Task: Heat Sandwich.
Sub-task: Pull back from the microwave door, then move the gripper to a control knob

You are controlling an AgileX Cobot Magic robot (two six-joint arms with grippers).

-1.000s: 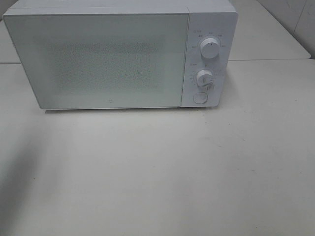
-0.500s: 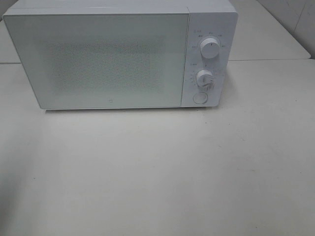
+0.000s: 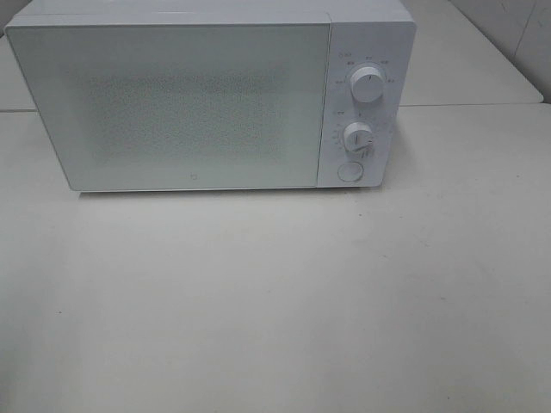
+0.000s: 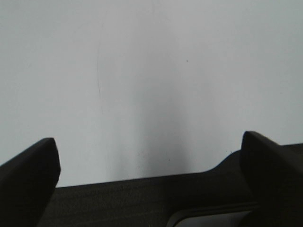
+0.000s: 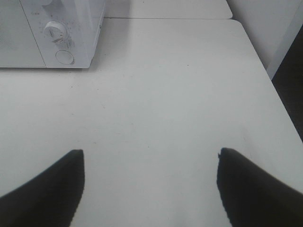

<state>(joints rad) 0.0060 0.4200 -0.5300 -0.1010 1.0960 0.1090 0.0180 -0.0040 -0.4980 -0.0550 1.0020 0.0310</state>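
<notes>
The sandwich is out of view in every frame. A white microwave (image 3: 198,95) stands at the back of the table with its frosted door (image 3: 172,103) closed. Neither arm shows in the exterior high view. My left gripper (image 4: 149,144) is open, its dark fingers (image 4: 33,175) wide apart over bare table with nothing between them. My right gripper (image 5: 151,153) is open too and empty, hovering over the table's right part. Beyond it lies the microwave's control corner (image 5: 71,28).
The microwave's panel carries an upper knob (image 3: 368,86), a lower knob (image 3: 357,136) and a round button (image 3: 349,171). The pale table (image 3: 275,301) ends at a right edge (image 5: 265,71) with dark floor beyond. Another table surface (image 3: 465,60) lies behind.
A dim shadow on the table's left side has faded away. The microwave and its door have not moved.
</notes>
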